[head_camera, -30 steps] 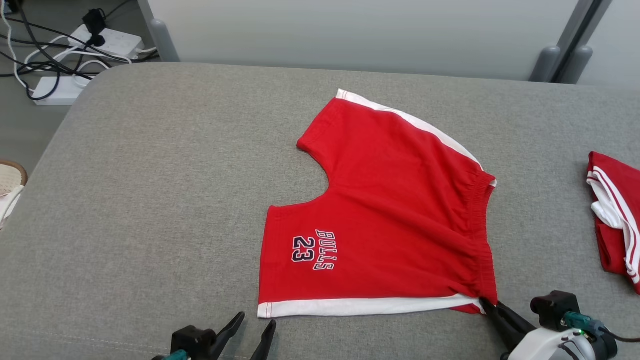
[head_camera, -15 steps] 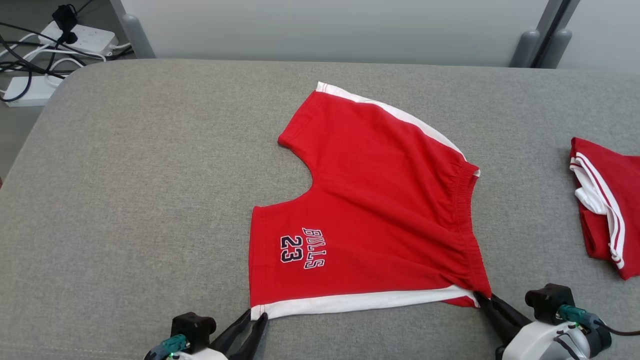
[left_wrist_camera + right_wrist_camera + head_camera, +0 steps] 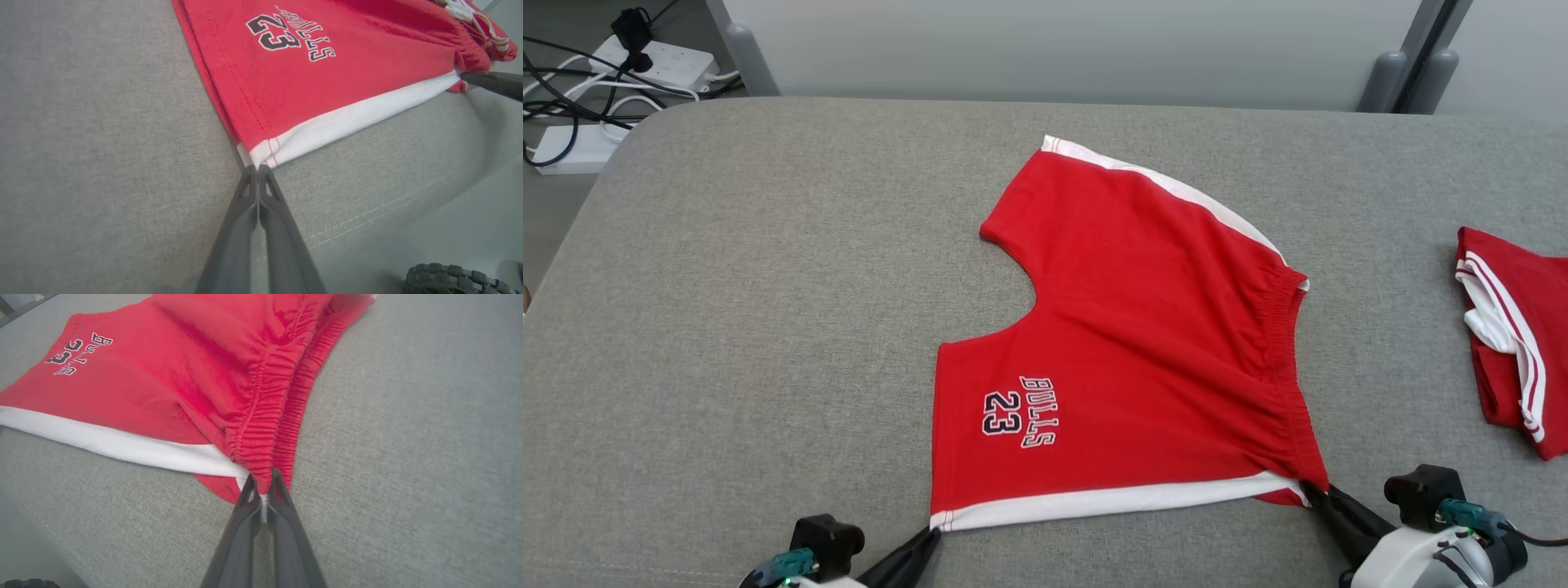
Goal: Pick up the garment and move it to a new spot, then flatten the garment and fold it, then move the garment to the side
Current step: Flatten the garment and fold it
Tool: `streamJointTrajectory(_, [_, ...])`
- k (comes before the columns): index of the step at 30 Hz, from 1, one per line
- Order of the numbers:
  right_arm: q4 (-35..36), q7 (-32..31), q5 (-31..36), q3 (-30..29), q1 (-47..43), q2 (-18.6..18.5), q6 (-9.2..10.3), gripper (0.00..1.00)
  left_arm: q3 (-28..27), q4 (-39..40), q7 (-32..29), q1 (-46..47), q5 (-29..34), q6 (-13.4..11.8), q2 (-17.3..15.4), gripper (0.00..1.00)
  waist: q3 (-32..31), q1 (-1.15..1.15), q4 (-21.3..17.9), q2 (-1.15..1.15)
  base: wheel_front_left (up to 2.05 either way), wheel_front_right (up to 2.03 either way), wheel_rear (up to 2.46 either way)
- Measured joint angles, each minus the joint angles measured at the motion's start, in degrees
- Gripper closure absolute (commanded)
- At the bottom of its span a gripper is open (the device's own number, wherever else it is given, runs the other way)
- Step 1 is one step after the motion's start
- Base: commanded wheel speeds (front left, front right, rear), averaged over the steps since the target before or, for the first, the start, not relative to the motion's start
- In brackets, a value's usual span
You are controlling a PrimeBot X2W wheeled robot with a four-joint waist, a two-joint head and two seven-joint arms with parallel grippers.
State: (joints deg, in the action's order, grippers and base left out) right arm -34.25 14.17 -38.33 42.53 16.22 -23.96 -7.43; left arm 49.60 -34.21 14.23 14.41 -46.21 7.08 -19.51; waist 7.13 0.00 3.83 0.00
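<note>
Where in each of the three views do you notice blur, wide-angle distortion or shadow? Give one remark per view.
Head view: even, soft light, little shadow; the print on the red shorts reads sharply. Left wrist view: wide-angle stretch makes the left gripper loom; the lower right corner is blurred. Right wrist view: waistband gathers sharp near the right gripper, lower left corner soft.

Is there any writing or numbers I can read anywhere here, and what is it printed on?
"BULLS": dark letters edged in white, on the near leg of the red shorts.
"23": next to it on the same leg, in the same style.
The folded red and white garment at the right: no writing shows.
The power strips on the floor: any marking is too small to read.
</note>
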Motion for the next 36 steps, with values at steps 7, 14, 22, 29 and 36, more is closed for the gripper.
streamJointTrajectory(7, [3.6,-2.2,-3.7,4.4,0.0,-3.7,0.0,1.0,6.6,3.5,-0.7,0.3,-5.7,0.0,-5.6,1.0,-1.0,0.0,0.9,0.0,0.0,0.0,0.0])
streamJointTrajectory(14, [10.3,-8.2,-8.9,9.7,-0.3,-8.8,0.0,1.0,11.2,6.1,-4.0,1.6,-9.9,0.0,-9.4,1.0,-2.3,0.0,1.1,0.0,0.0,0.0,0.0])
streamJointTrajectory(22, [18.1,-18.0,-17.9,12.9,-3.9,-14.7,0.0,1.0,16.3,14.6,-13.3,1.7,-13.8,0.0,-16.2,1.0,-4.2,0.0,0.6,0.0,0.0,0.0,0.0])
streamJointTrajectory(29, [22.5,-18.4,-19.8,10.2,-5.2,-17.4,-0.08,1.0,15.3,23.7,-16.1,3.8,-14.5,-0.4,-23.8,1.0,-3.8,0.0,0.0,0.0,0.0,0.0,0.0])
streamJointTrajectory(36, [22.0,-14.8,-18.4,4.3,-4.2,-14.4,-0.09,1.0,11.0,30.4,-18.8,16.4,-11.2,-1.1,-27.5,1.0,-0.9,0.0,-1.3,0.0,0.0,0.0,0.0])
